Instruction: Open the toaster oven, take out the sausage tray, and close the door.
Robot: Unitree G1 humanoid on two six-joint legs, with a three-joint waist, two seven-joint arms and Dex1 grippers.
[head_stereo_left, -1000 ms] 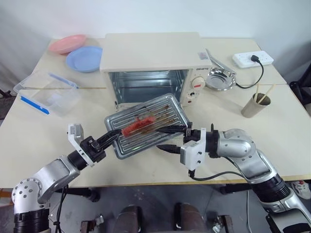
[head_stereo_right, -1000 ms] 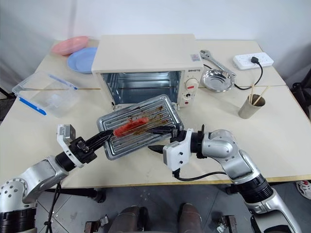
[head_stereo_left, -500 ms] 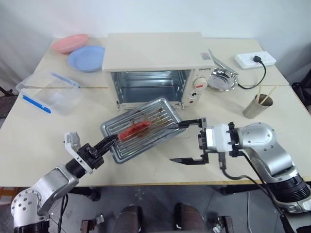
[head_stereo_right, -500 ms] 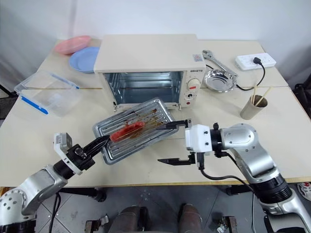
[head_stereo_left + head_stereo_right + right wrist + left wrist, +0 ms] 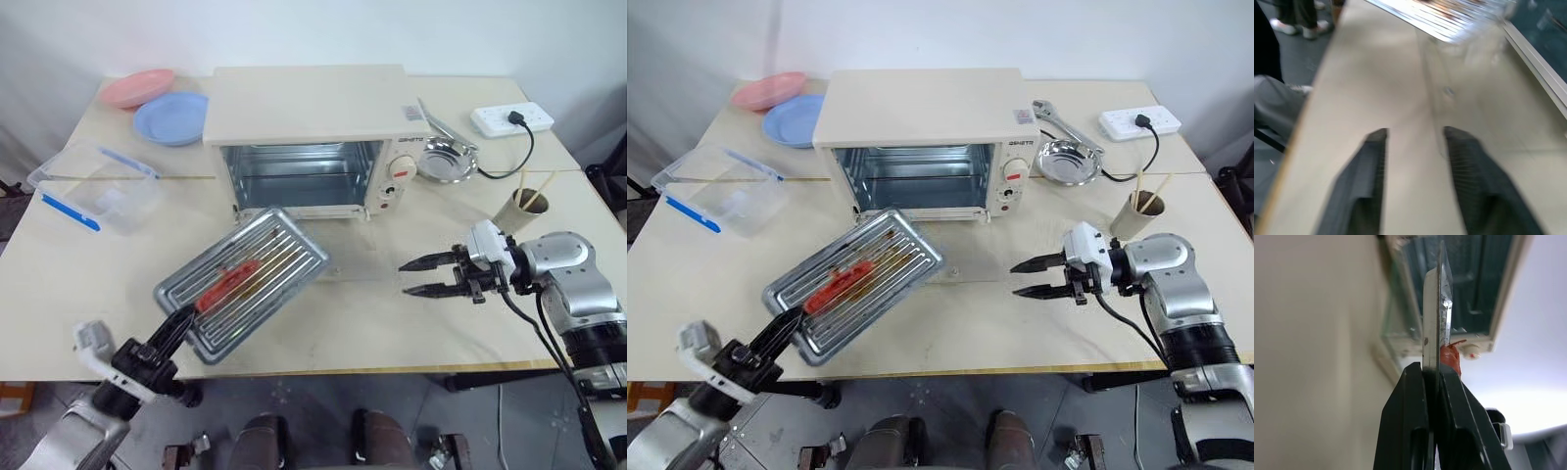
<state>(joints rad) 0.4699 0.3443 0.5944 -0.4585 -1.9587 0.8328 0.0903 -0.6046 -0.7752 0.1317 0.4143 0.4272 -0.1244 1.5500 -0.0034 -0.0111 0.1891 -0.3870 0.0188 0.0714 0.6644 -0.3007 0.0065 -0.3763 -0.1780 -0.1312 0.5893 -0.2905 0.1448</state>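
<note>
left end effector (image 5: pixel 792 320) clamped on the sausage tray's (image 5: pixel 854 281) near corner, tray tilted over the bench (image 5: pixel 950 323), toaster oven (image 5: pixel 921 147) gaping, right end effector (image 5: pixel 1029 277) empty, fingers apart, maybe partly closed

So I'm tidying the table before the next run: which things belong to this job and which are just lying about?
Job:
cream-white toaster oven
its glass door, lying open
ribbed metal sausage tray, in the left gripper

Lying about:
pink plate
blue plate
clear lidded box
steel bowl
white power strip
cup of chopsticks
</note>
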